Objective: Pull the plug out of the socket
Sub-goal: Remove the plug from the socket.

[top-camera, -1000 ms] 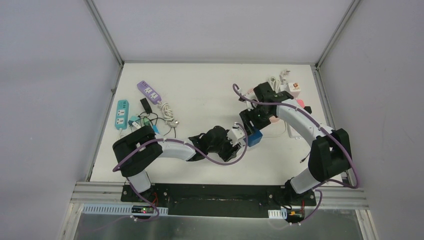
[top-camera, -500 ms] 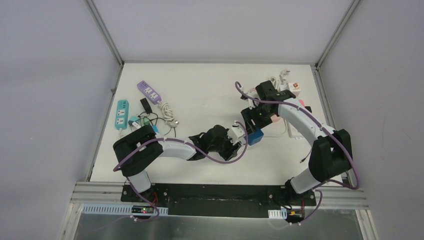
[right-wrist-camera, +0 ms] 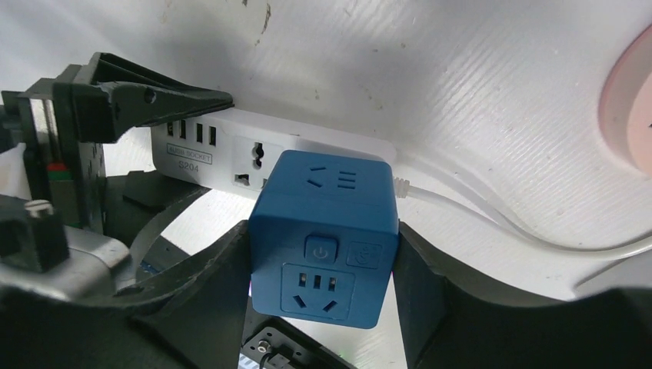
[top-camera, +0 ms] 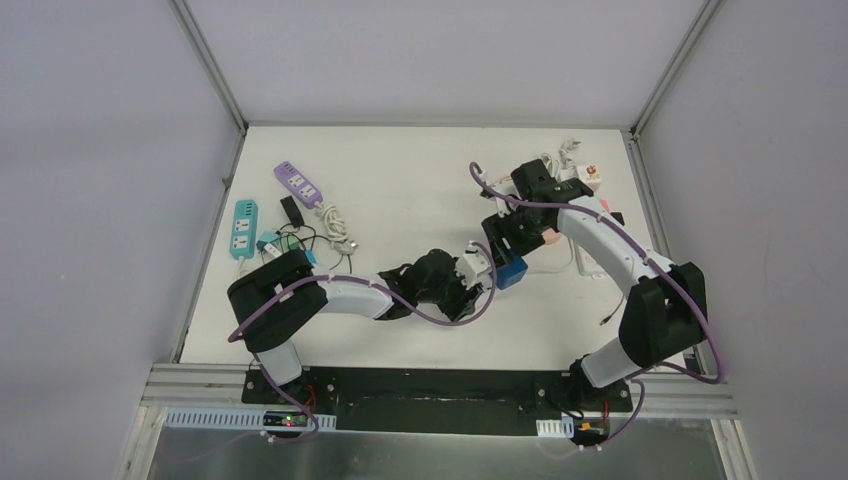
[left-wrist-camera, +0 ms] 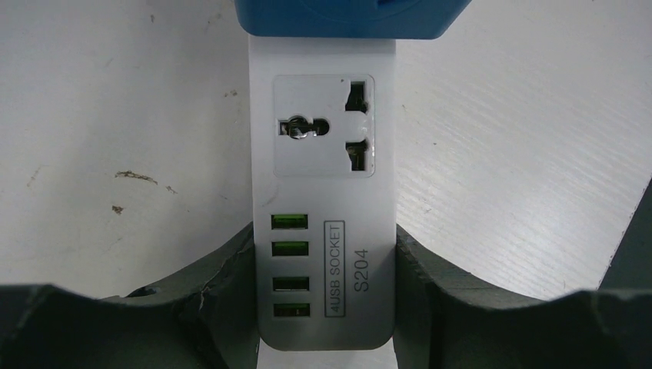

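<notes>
Left hand [left-wrist-camera: 326,270] is clamped on the USB end of the white socket strip [left-wrist-camera: 323,154] — one finger pressed to each long side, with the strip tilted, its far end raised off the counter [left-wrist-camera: 115,115]. Right hand [right-wrist-camera: 323,265] has its two fingers on either side of the blue cube plug [right-wrist-camera: 323,223], gripping it snug. That cube sits on the end of the strip away from the left hand, right up against it. Whether its pins are seated in the strip I can't tell from any angle. One universal outlet [left-wrist-camera: 327,127] shows between the cube and the four green USB ports [left-wrist-camera: 289,265]. A thin white cable [right-wrist-camera: 477,223] runs off from behind the cube, near a round pink thing [right-wrist-camera: 634,108] at the edge of the right wrist view. From above, both arms meet mid-counter — over on the left lie a teal strip [top-camera: 243,228] and a purple strip [top-camera: 297,183] with a tangle of cords [top-camera: 320,235], well apart from the hands.
</notes>
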You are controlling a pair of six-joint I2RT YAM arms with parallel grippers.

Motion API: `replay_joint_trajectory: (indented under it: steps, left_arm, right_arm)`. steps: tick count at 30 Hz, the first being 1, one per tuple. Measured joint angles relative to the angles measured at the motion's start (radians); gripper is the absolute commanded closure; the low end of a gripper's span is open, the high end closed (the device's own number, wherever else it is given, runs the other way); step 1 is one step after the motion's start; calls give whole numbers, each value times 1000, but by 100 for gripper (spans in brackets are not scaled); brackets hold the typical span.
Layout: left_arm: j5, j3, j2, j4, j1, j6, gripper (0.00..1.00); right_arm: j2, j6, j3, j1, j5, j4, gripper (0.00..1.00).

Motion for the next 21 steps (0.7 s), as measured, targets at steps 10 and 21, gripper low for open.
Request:
replay_joint_trajectory:
  steps: [10, 21]
  left_arm:
    - [-22, 0, 0, -3, 6, -23, 100]
    - [2, 14, 3, 7, 4, -23, 100]
  right_arm:
    - [40, -21, 74, 56, 65, -27, 100]
    - [-43, -15, 9, -20, 5, -26, 100]
